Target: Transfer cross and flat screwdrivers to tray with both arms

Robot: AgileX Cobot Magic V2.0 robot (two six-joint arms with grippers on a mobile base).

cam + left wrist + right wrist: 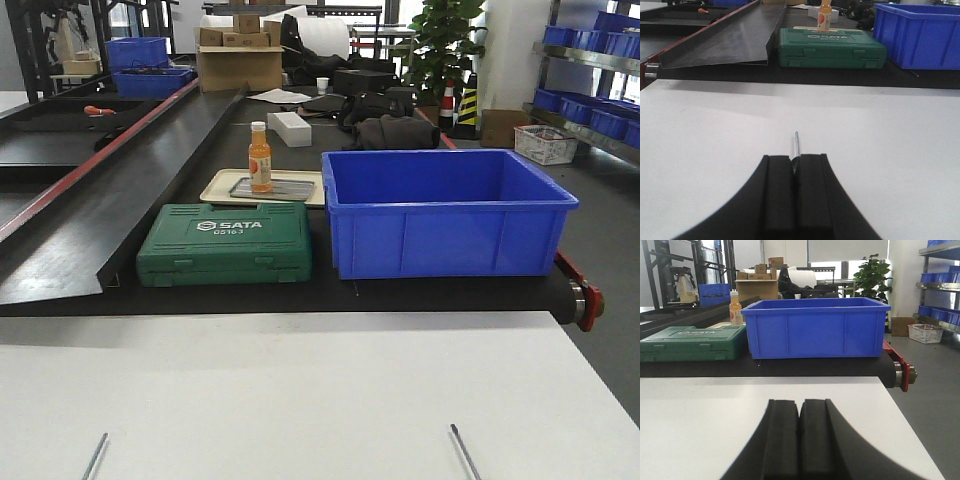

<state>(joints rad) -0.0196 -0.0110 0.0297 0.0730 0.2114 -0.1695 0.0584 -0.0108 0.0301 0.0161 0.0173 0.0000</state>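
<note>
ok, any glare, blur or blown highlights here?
Front view: sharp, evenly lit white table. Left wrist view: sheen on the metal chute, left gripper near-black in front of the screwdriver. Right wrist view: window blown out, right gripper featureless black.

A: What lettering could be read there?
B: Only the green tool case (224,243) carried any: "SATA" in white on its lid, with a smaller line beneath that looked like "05163".
A: And the orange bottle (260,157)?
B: Its label was too small to read.
</note>
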